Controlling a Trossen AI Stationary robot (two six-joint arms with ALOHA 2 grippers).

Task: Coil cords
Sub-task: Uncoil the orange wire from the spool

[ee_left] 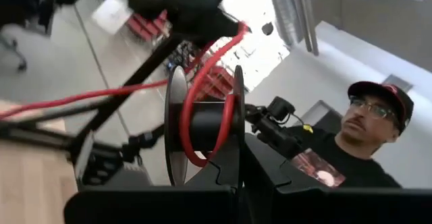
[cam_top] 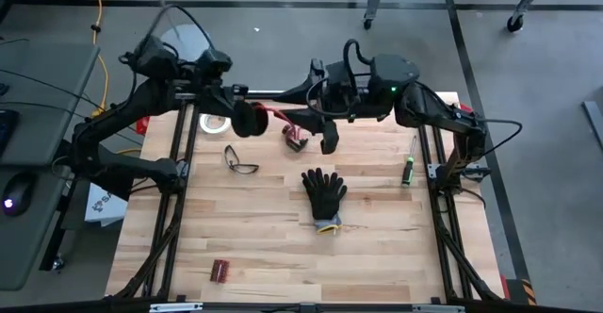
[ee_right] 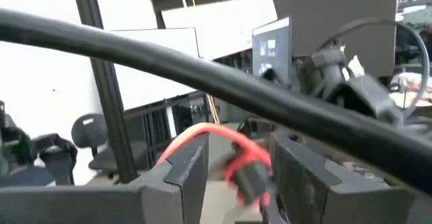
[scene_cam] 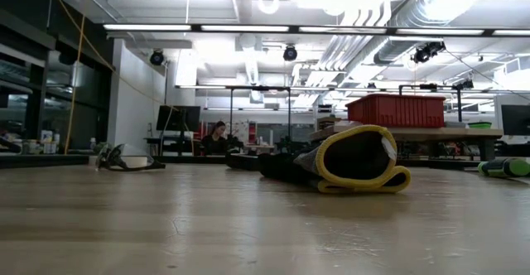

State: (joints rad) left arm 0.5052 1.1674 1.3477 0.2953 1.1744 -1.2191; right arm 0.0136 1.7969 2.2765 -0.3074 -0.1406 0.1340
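At the near edge of the desk [cam_top: 283, 247] lies a small red block [cam_top: 220, 271], with a black glove [cam_top: 324, 198] at mid-desk, safety glasses [cam_top: 239, 160] to its left and a green-handled tool [cam_top: 409, 170] to its right. Beyond them, raised over the far part of the desk, the left gripper [cam_top: 247, 117] has its fingers clamped on the black spool [ee_left: 202, 126], while the right gripper [ee_right: 237, 173] holds its fingers apart around the red cord's [ee_left: 216, 55] black plug end. This looks like the winding step part-done, so next the right fingers should close on the cord and guide another turn onto the spool, keeping it taut.
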